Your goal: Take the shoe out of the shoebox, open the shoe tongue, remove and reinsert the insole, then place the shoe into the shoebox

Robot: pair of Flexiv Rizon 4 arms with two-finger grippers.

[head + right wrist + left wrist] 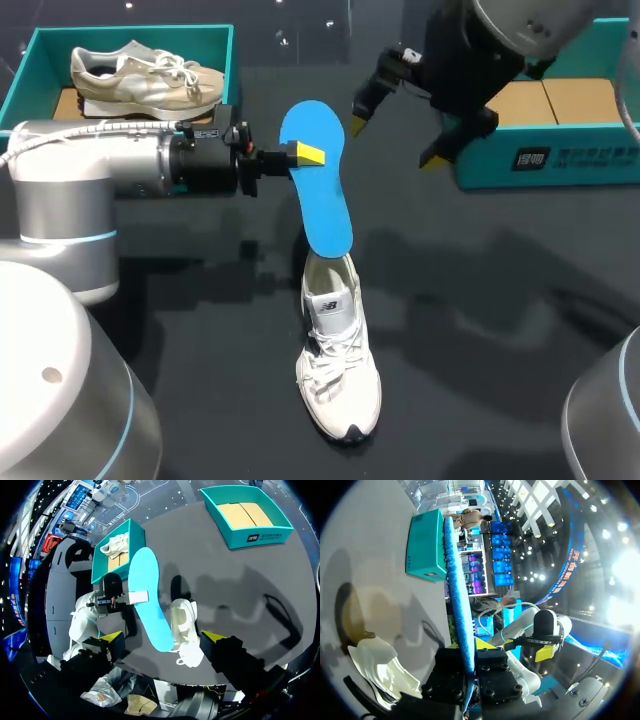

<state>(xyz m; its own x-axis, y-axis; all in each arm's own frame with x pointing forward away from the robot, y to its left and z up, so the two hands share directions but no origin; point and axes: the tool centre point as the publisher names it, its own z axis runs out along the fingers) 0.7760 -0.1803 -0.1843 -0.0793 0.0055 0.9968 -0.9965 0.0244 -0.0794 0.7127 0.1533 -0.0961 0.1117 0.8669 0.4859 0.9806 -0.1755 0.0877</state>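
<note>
Holding: left claw is clamped on the blue insole, pinching it near its wide end.
Insole: slants down from the left claw, its narrow end at the heel opening of the shoe.
Shoe: white, on the table, below the left claw.
Right claw: spread wide, holding nothing, in the air just beside the insole's wide end, facing the left claw.
Boxes: right box just behind the right claw; left box, holding a second shoe, behind the left arm.

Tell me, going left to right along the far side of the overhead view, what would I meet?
A teal cardboard shoebox holding a cream sneaker, blue foam insole, right gripper, second teal cardboard box.
</note>
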